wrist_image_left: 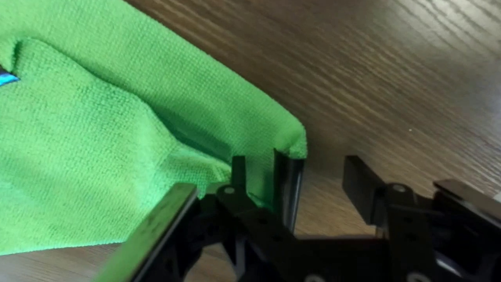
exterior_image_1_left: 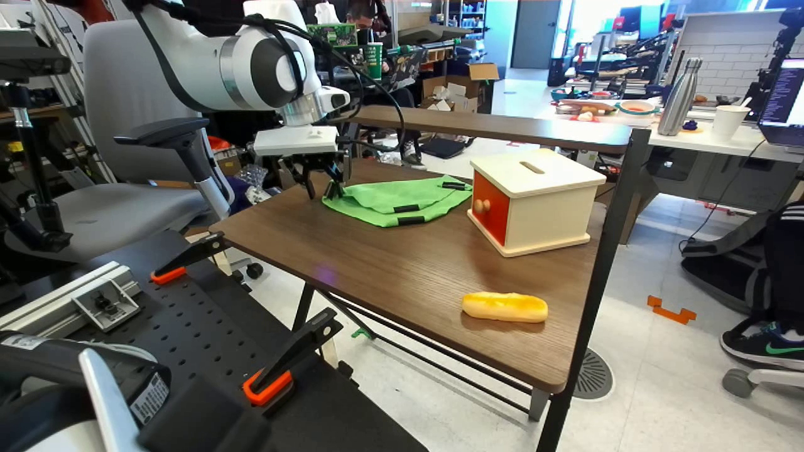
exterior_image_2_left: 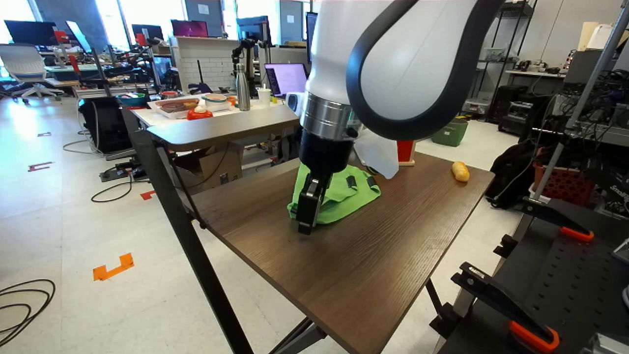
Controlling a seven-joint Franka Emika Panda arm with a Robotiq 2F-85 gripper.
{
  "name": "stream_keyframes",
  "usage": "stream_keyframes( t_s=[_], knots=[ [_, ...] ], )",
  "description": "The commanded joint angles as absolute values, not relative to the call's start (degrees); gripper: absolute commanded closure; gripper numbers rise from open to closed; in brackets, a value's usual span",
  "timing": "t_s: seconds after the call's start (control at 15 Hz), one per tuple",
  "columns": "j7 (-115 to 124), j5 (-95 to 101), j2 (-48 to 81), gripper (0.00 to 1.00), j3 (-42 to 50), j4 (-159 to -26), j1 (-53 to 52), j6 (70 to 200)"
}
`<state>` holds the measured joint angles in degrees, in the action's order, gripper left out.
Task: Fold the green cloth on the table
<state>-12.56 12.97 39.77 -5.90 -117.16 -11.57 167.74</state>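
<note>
The green cloth (exterior_image_1_left: 377, 196) lies on the brown table with one layer folded over part of it, and black strips mark its edges. It also shows in an exterior view (exterior_image_2_left: 346, 204), partly behind the arm. In the wrist view the cloth (wrist_image_left: 129, 129) fills the left side, and its tip carries a black strip (wrist_image_left: 289, 184). My gripper (wrist_image_left: 296, 168) is open and low at this tip. The left finger is over the cloth, the right finger is over bare wood, and the strip lies between them. The gripper also shows in both exterior views (exterior_image_1_left: 323, 193) (exterior_image_2_left: 307, 223).
A wooden box (exterior_image_1_left: 546, 207) with a red door stands beside the cloth's far end. A yellow bun-like object (exterior_image_1_left: 505, 307) lies near a table corner. A raised shelf (exterior_image_1_left: 502, 129) runs along one table edge, held by a black post (exterior_image_1_left: 597, 282).
</note>
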Motion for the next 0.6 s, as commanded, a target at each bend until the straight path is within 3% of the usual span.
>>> stream_keyframes(
  t_s=[0.0, 0.33, 0.53],
  knots=[
    [-11.1, 13.6, 42.6, 0.66, -4.7, -113.9, -12.9, 168.5],
    [-11.4, 13.7, 42.1, 0.99, -5.9, -114.7, -13.3, 168.5],
    [-11.4, 13.7, 41.9, 1.0, -6.6, -115.1, -14.0, 168.0]
  ],
)
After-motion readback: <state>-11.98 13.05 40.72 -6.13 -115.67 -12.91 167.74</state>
